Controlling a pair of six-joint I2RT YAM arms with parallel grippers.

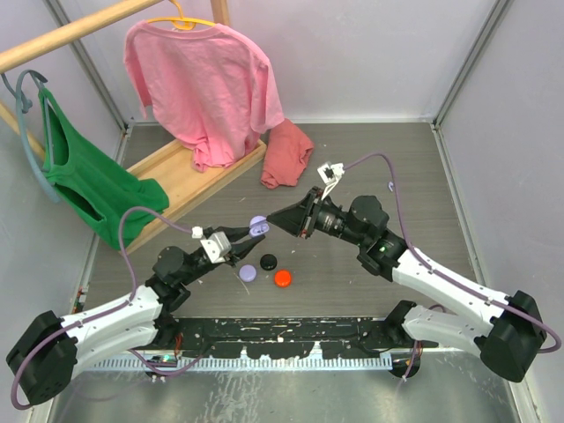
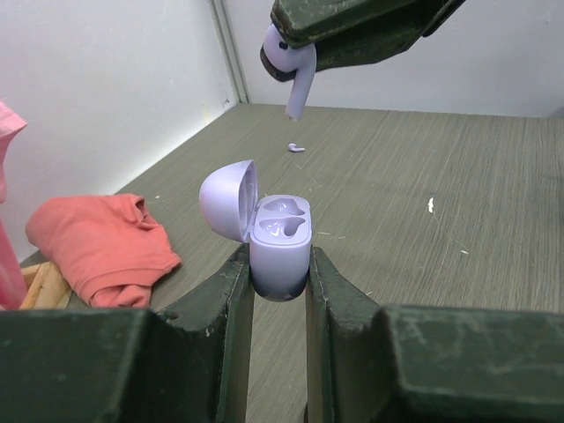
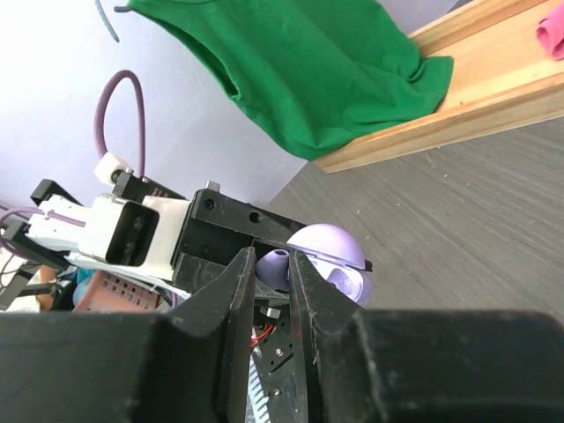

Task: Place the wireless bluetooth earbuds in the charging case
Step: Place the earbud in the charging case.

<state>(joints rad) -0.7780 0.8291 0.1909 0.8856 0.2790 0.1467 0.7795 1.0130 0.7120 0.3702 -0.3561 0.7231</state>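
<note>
L gripper [image 2: 279,257] clamped on open charging case [image 2: 282,227] | R gripper [image 3: 271,260] pinching lavender earbud [image 2: 298,79] just above case

The left arm [image 1: 115,317] and right arm [image 1: 449,286] are both white shells with chunky black joints, each trailing a purple cable [image 3: 140,115] up to the wrist. The left pincer [image 1: 252,233] and right pincer [image 1: 275,220] are dark wedges, with a small white block [image 1: 211,234] behind each.

I'm working in a robotics lab cell: plain white panels [image 1: 370,53] box in a grey tabletop [image 1: 397,167], a wooden rack [image 1: 189,172] carries a hung pink shirt [image 1: 207,79], and a black mounting rail [image 1: 282,332] sits well in front of that rack.
</note>
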